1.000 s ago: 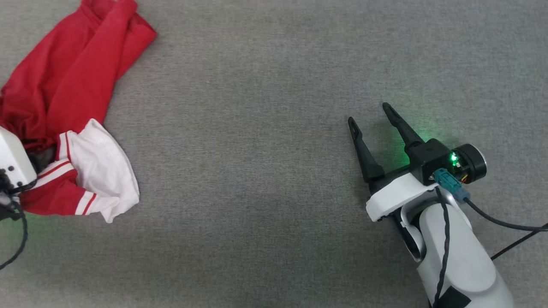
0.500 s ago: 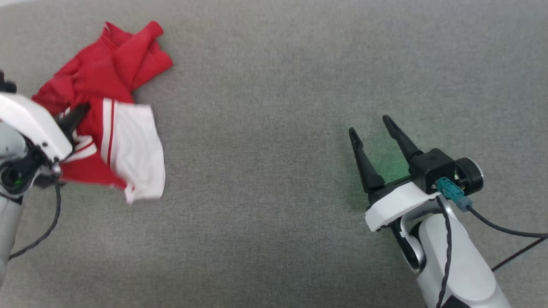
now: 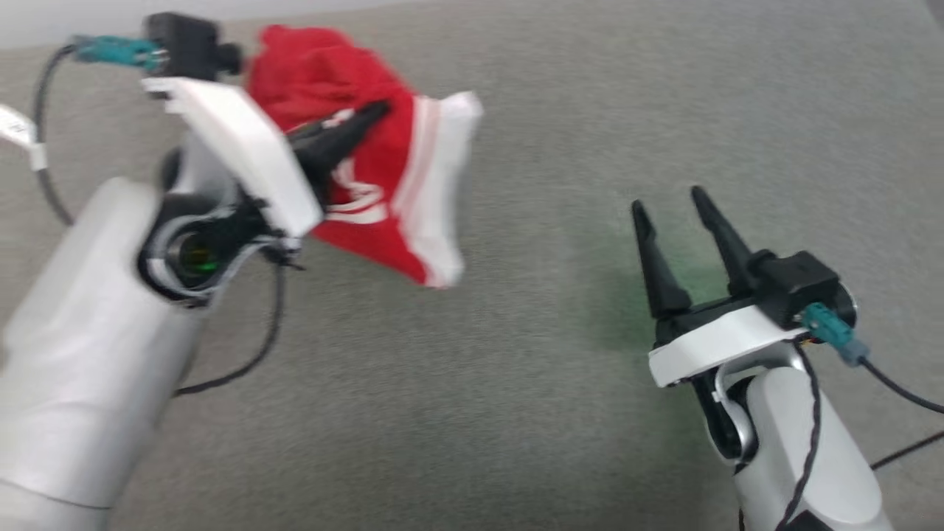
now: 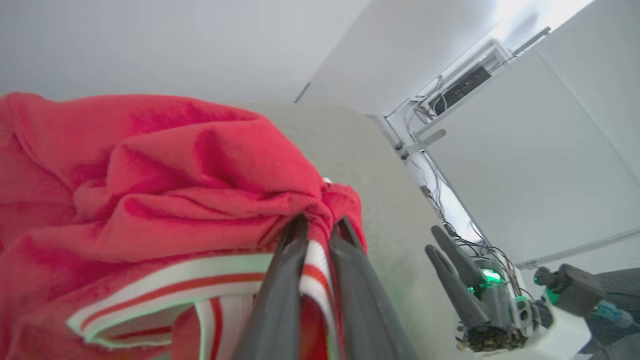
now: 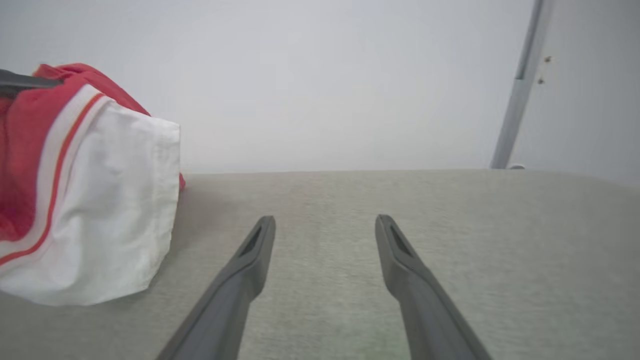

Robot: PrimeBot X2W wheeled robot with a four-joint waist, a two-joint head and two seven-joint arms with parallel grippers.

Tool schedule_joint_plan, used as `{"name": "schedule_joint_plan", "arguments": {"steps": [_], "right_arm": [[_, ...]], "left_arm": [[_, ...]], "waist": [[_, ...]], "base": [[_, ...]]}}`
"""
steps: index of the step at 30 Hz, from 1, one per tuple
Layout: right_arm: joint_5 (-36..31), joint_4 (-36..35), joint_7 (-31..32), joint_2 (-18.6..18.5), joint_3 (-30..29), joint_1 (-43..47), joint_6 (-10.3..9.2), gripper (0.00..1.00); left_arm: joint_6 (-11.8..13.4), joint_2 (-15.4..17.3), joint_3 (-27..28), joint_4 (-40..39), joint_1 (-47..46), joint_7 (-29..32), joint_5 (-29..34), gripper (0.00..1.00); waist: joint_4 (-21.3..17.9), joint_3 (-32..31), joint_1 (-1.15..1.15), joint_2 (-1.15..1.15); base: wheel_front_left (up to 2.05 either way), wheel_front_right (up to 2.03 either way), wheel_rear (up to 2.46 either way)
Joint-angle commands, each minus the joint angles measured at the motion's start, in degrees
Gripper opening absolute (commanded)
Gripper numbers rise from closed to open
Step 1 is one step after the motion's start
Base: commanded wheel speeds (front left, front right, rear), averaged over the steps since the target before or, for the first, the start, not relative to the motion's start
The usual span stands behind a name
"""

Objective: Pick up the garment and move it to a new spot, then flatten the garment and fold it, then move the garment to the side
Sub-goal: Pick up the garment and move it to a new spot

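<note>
The garment (image 3: 383, 169), a bunched red shirt with a white sleeve and red-and-white striped trim, hangs in the air above the grey table (image 3: 516, 413) at the upper left. My left gripper (image 3: 372, 116) is shut on it. In the left wrist view the two fingers pinch a fold of striped trim at the left gripper (image 4: 321, 224), with red cloth (image 4: 165, 190) heaped to the left. My right gripper (image 3: 667, 200) stands open and empty low over the table at the right. From the right gripper (image 5: 325, 220), the white sleeve (image 5: 100, 210) hangs to the left.
The table's grey cloth stretches wide between the arms and toward me. Its far edge (image 5: 400, 171) meets a pale wall, with a grey pole (image 5: 520, 85) at the right. Black cables (image 3: 900, 394) trail from the right wrist, and another loops under the left forearm (image 3: 243, 369).
My left gripper has shut on the garment and lifted it off the table, up and to the right. The head view has also shifted. The right gripper stays open.
</note>
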Motion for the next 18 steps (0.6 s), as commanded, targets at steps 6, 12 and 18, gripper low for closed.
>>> {"name": "schedule_joint_plan", "arguments": {"steps": [6,12,18], "right_arm": [[2.1,-3.1,-0.3,0.0,-4.3,1.0,-0.04,1.0],[5.3,-4.2,-0.3,0.1,-6.9,1.5,-0.03,1.0],[9.4,-4.6,-0.3,0.1,-5.1,1.9,-0.03,1.0]], "left_arm": [[2.1,-4.6,-2.4,-3.6,-2.9,2.1,-0.3,0.0],[2.6,-5.5,-6.9,2.0,-4.5,5.4,3.1,0.0],[0.7,-3.6,-10.8,11.8,-6.8,7.1,7.7,0.0]], "waist": [[-9.7,4.1,0.0,0.0],[-15.8,7.2,0.0,0.0],[-20.4,9.4,0.0,0.0]], "base": [[0.0,0.0,0.0],[0.0,0.0,0.0],[0.0,0.0,0.0]]}}
